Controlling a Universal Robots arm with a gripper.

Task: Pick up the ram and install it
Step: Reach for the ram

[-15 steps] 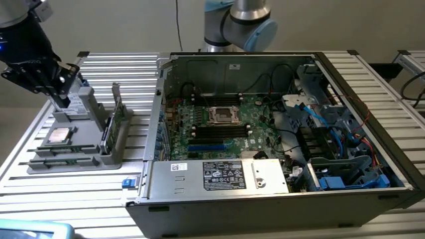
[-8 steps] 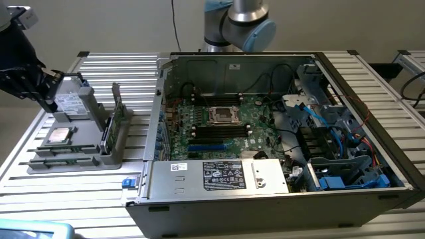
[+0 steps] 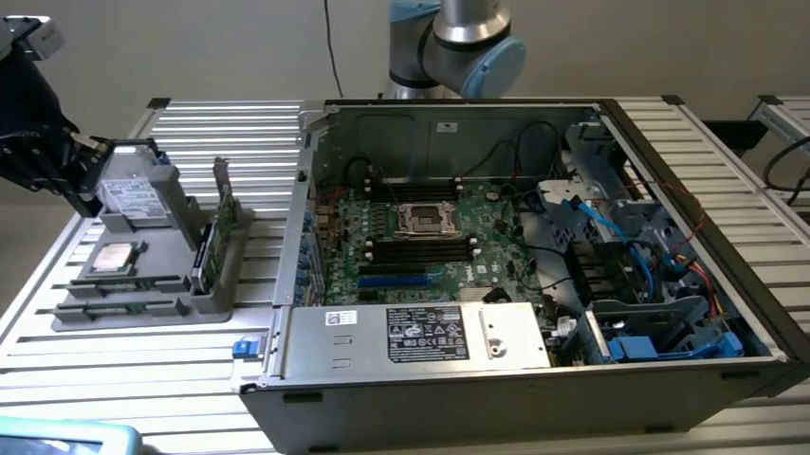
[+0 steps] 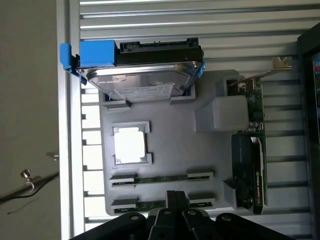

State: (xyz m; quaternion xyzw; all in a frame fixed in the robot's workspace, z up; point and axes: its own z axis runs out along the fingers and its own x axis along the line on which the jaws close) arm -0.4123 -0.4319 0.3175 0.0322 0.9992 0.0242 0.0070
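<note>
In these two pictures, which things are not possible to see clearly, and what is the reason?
- Thin green ram stick closest to the black gripper, wrist view: its middle is hidden behind the gripper.
- Label on the silver hard drive, wrist view: print too small to read.
- Long black motherboard slots, exterior view: too dark to tell whether empty.

Background of the work cell. A plain pale grey wall (image 3: pixel 190 47) closes the rear, and a thin black cable (image 3: pixel 333 43) hangs before it. The counter (image 3: pixel 127 370) is made of ribbed silver metal slats under even, soft light. A second slatted counter (image 3: pixel 787 114) stands at the exterior view's right. Beige floor (image 3: pixel 23 246) lies past the counter's edge at the exterior view's left
</note>
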